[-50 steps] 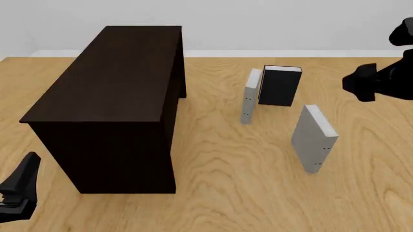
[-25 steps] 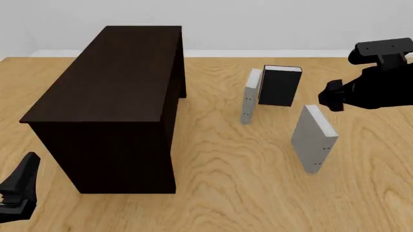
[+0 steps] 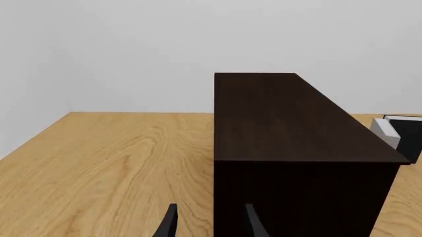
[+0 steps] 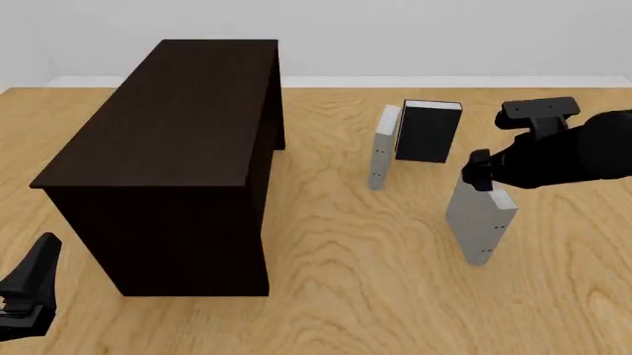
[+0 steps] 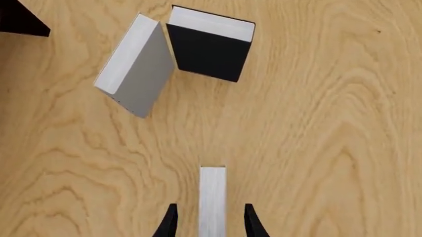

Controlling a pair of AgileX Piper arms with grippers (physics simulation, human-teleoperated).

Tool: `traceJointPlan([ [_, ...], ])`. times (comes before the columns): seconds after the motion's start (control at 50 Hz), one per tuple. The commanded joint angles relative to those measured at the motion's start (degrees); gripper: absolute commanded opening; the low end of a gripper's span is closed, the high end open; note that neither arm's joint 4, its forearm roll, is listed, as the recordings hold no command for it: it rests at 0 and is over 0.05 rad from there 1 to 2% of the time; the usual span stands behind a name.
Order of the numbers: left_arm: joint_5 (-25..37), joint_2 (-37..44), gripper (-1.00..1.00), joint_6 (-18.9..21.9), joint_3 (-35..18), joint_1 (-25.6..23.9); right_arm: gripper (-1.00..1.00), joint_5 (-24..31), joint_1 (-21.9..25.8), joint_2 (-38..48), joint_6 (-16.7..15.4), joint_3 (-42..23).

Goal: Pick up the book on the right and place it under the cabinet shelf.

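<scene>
My right gripper (image 5: 208, 222): hanging over the top edge of the book (image 4: 480, 214), pointing straight down at the table (image 4: 375, 266). My wrist view looks right down along the fingers.
Jaws, right: apart, one finger on each side of the white page edges, bare wood showing between each finger and the book (image 5: 212, 197). No contact that I can see.
The book: standing upright on the table directly beneath my right jaws, its narrow top strip running between my fingertips (image 5: 169, 222). In the front view it leans a little, grey cover facing the camera side, tiny dark dots near its lower edge.
Beyond my right jaws: the slimmer grey book (image 5: 135, 66) and the black book (image 5: 209, 44), both standing, the grey one tilted so its top corner meets the black one's edge. In the front view they are the slimmer grey book (image 4: 381, 148) and the black book (image 4: 428, 132).
The cabinet shelf (image 4: 177, 148): well apart from my right jaws, off to their left, across open table. Dark, flat-topped, long.
My left gripper (image 3: 208, 224): low near the table's near edge, facing the near end of the cabinet shelf (image 3: 290, 148).
Jaws, left: apart, holding nothing, two dark fingertips with a gap between them.
</scene>
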Motion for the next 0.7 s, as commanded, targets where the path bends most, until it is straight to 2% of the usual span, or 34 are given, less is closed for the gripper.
traceJointPlan([
  [0.02, 0.0, -0.06, 1.0, -0.01, 0.05, 0.03, 1.0, -3.67, 0.16, 3.41, 0.97, 2.02],
  [0.38, 0.0, -0.04, 1.0, 0.01, 0.05, 0.03, 1.0, -6.25, 0.12, 5.35, 1.69, 3.79],
  [0.4, -0.01, -0.02, 1.0, -0.01, 0.05, 0.02, -1.0, -6.45, 0.18, 5.46, 1.7, 3.94],
  [0.7, 0.0, -0.06, 1.0, 0.01, 0.05, 0.01, -1.0, -5.97, 0.66, 4.81, 1.74, 3.59],
])
